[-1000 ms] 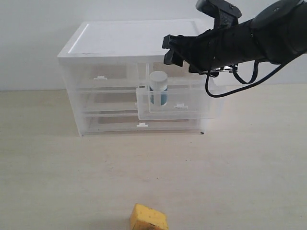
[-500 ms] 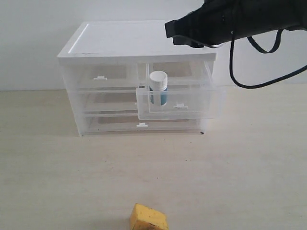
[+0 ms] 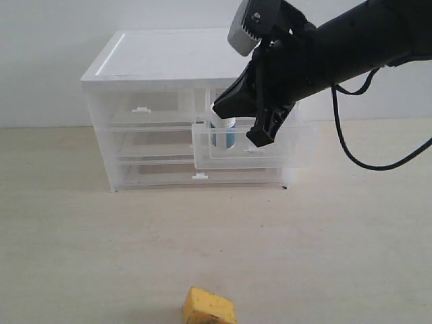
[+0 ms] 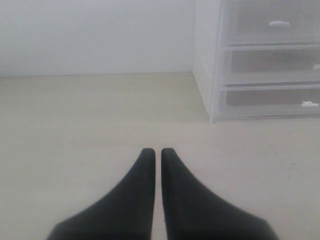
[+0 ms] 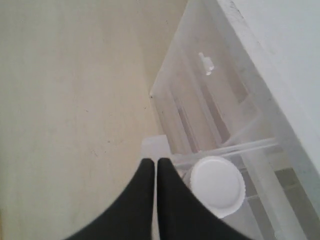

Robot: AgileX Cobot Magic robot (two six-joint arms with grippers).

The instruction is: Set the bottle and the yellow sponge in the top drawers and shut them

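Both the right claw (image 5: 152, 162) and the left claw (image 4: 154, 151) are pinched together, holding nothing. The right one hangs over the open right top drawer (image 3: 283, 156), just beside the bottle (image 3: 223, 138) standing inside it. The sponge (image 3: 209, 308) lies on the surface (image 3: 337, 236), well apart from it.

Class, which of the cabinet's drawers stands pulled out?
The small top drawer on the right, holding the bottle; the others sit flush in the cabinet.

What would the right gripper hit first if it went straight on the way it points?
Most likely the rim of the pulled-out clear plastic top drawer, just beside the small white-capped bottle. Depth is unclear, so the right gripper, fingers shut, might slip past it.
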